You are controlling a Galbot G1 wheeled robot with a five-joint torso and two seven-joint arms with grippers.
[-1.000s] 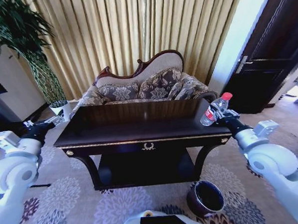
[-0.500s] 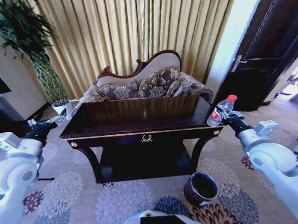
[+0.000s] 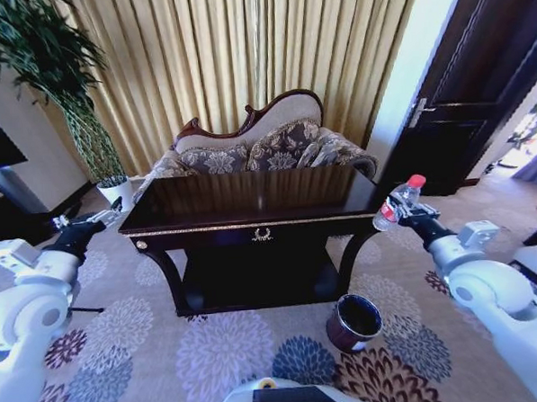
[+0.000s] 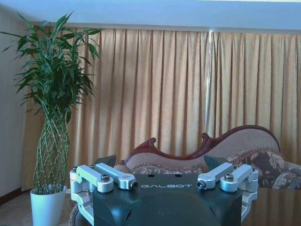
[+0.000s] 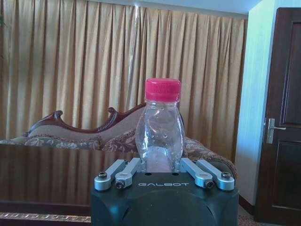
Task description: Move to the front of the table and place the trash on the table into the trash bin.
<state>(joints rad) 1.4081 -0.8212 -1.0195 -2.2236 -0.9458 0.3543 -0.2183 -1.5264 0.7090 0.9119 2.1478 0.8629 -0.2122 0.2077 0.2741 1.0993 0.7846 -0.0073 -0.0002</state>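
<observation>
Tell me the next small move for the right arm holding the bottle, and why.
Probably swing the right gripper down and inward over the trash bin. Its jaws grip the bottle off the table's right end, and the bin stands lower, nearer the robot.

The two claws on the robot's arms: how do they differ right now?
The right gripper is shut on a clear bottle with a red cap, past the table's right end. The left gripper is open and holds nothing, beside the table's left end. Both are the same dark build, held out forward.
</observation>
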